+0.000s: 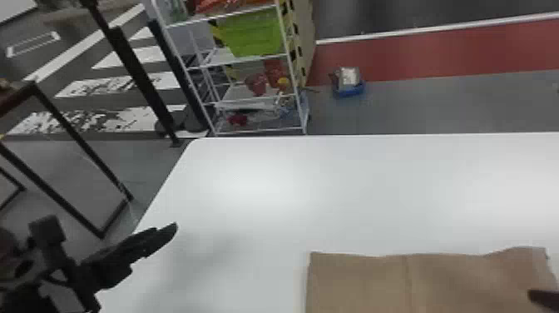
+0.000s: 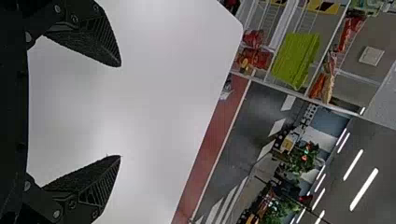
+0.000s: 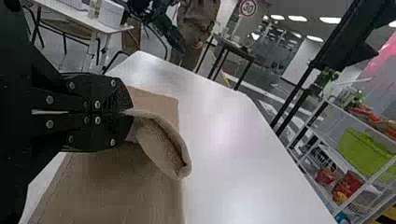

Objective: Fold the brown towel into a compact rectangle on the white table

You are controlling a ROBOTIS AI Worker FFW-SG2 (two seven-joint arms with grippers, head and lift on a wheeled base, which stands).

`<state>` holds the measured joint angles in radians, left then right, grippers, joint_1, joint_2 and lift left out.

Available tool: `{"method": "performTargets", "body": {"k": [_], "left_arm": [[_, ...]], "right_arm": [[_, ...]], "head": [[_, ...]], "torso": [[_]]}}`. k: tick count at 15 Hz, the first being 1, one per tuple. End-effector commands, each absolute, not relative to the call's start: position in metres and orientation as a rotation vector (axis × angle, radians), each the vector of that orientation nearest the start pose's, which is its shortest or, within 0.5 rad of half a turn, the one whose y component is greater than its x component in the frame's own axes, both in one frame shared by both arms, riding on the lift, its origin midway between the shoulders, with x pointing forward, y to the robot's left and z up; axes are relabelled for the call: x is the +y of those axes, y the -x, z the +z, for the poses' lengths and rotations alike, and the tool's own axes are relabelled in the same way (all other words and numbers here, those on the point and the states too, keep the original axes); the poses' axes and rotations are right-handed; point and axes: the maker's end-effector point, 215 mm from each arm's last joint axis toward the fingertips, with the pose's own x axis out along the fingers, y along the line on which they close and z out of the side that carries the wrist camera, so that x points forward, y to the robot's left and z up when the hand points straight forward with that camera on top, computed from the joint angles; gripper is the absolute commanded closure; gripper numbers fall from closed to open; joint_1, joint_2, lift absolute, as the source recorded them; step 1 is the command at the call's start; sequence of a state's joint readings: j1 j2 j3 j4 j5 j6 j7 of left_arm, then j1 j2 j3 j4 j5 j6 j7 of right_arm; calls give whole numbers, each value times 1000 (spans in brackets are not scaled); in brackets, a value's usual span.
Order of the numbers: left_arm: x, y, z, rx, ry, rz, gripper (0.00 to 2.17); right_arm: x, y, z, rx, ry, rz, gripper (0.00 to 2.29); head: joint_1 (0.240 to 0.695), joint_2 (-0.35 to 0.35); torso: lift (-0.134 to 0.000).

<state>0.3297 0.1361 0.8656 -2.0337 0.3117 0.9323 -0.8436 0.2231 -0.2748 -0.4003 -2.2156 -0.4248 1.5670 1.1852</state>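
In the head view we see the white table with its far edge running straight across and its left edge slanting toward us, the two meeting in a rounded corner. A white shelf with a green bin stands just past the far edge, near that corner. Our left gripper reaches in over the left edge, and a wide stretch of tabletop lies between it and the towel, with more white running back to the far edge. In the left wrist view, our left gripper has its fingers well apart, with tabletop behind the gap.

The brown towel lies on the near part of the table, running out of the head view at the bottom. Its left edge is straight, its far edge slightly wavy, and a crease runs from far to near across it. Our right gripper is over its right part, fingers pinched together on the cloth. In the right wrist view, the pinched cloth rises into a curled, rounded flap, while the part beside it lies fairly flat
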Motion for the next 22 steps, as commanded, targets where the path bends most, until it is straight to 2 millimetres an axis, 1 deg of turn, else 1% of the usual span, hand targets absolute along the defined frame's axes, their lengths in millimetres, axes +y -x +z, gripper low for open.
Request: {"method": "performTargets", "body": {"k": [1,2,3,4,6,7,8,9,11,12,14,15,16,17,19,20,21,22], "left_arm": [[478,-356,-378,463,407,-110,211],[477,-356,-377,461,404,-112,211],[478,-354,-378,466,411,-109,211],[479,-353,-377,466,414,-107,211],[480,-350,-379,471,413,-105,211],[478,-350,-380,474,415,-108,211],[474,-351,-382,476,419,-115,211],[471,-352,-381,473,418,-119,211],[469,-351,-382,474,419,-118,215],[469,-350,-381,474,418,-117,211],[472,-347,-380,473,414,-113,215],[472,-345,-378,472,412,-112,215],[473,-345,-378,471,413,-112,215],[474,-344,-379,473,414,-110,211],[473,-344,-378,472,413,-112,211],[473,-343,-379,476,418,-111,211],[472,-343,-379,478,419,-113,211],[472,-343,-377,476,417,-114,211]], "right_arm": [[-185,-321,-323,816,-655,956,1409],[-188,-323,-323,817,-639,943,1409],[-190,-324,-318,803,-625,942,1409],[-197,-321,-316,797,-617,924,1409],[-213,-324,-319,792,-628,885,1409],[-215,-324,-321,800,-629,882,1409],[-218,-325,-326,809,-635,868,1409],[-222,-326,-337,831,-643,845,1409],[-224,-323,-358,886,-656,821,1409],[-225,-324,-363,889,-647,814,1403],[-235,-333,-373,874,-605,786,1106],[-246,-338,-383,875,-570,753,1102],[-258,-345,-392,871,-525,719,940],[-269,-352,-402,857,-477,694,586],[-279,-356,-411,859,-446,669,171],[-282,-355,-417,871,-431,657,66],[-285,-354,-420,875,-422,644,63],[-292,-354,-418,867,-413,627,66]], "head": [[695,350],[695,350],[695,350],[695,350],[695,350],[695,350],[695,350],[695,350],[695,350],[695,350],[695,350],[695,350],[695,350],[695,350],[695,341],[695,330],[695,321],[695,314]], "torso": [[-124],[-124],[-124],[-124],[-124],[-124],[-124],[-124],[-124],[-124],[-124],[-124],[-124],[-124],[-124],[-124],[-124],[-124]]}}
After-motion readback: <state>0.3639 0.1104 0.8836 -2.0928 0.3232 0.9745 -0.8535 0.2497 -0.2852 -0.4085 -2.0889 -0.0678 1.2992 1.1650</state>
